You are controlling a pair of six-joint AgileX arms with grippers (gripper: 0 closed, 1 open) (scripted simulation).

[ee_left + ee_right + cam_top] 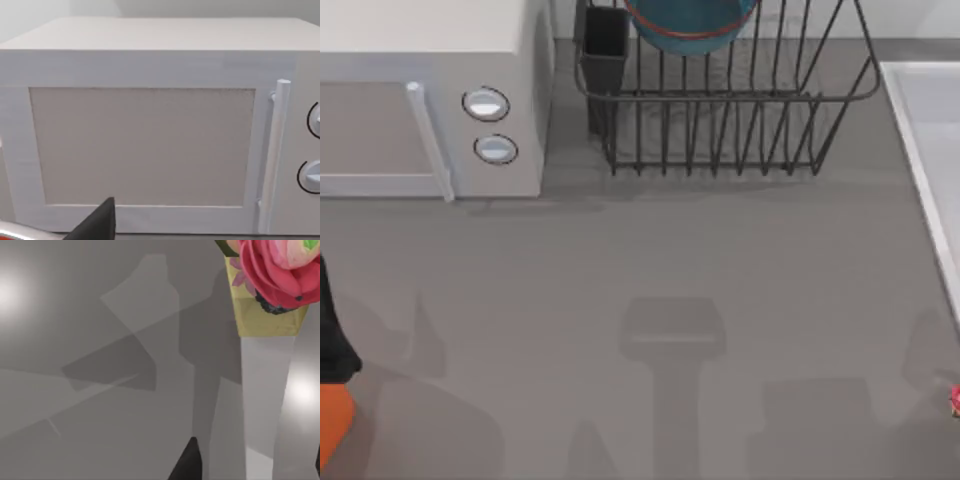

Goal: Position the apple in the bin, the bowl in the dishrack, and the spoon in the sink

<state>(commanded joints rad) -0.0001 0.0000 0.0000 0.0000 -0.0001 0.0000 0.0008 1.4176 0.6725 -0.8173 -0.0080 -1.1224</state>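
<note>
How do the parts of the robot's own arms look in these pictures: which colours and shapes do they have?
In the top view, at the table's left edge, the left arm shows a black part above a bright orange part. In the left wrist view, a matte black, wedge-shaped finger rises beside a thin silvery strip edged in red. In the right wrist view, a black pointed finger shows. No cables or markings are visible.

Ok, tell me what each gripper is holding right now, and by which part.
Cannot be told. Only the right wrist view shows anything between fingertips: the left looks at the microwave, the right at the pale stem of a pink flower-like item. The bowl sits in the dishrack.
</note>
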